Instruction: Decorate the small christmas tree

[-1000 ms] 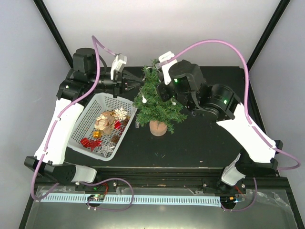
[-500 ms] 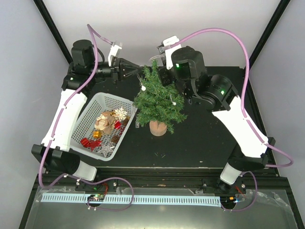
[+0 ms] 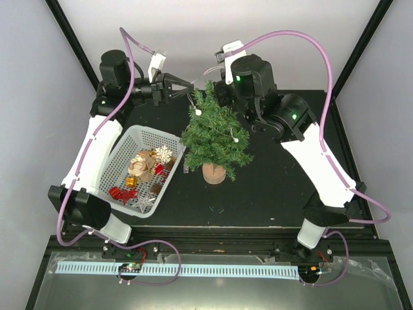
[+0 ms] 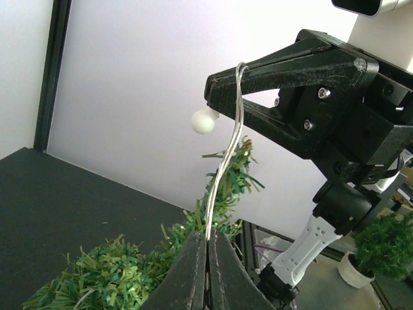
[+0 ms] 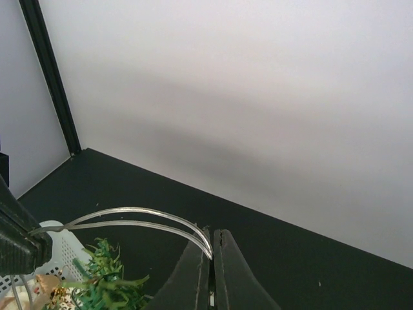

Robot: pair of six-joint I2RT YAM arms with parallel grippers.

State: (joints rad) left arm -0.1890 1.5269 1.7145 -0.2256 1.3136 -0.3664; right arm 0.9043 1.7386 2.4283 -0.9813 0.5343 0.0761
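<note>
A white mesh basket [image 3: 113, 161] sat on the black table [image 3: 277, 188], holding a red bow [image 3: 118, 192], a silver star [image 3: 143, 202], a white snowflake [image 3: 164, 154] and a tan figure [image 3: 137, 165]. A clear wire strand [image 4: 223, 161] carried a small white bulb [image 4: 204, 121].

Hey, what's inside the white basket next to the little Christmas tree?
The white basket holds loose ornaments: a white snowflake, a red bow, a silver star and a tan figure. Whatever lies beneath the pile is covered.

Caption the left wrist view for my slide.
Left tool and right tool hold a light wire over the small christmas tree.
</note>
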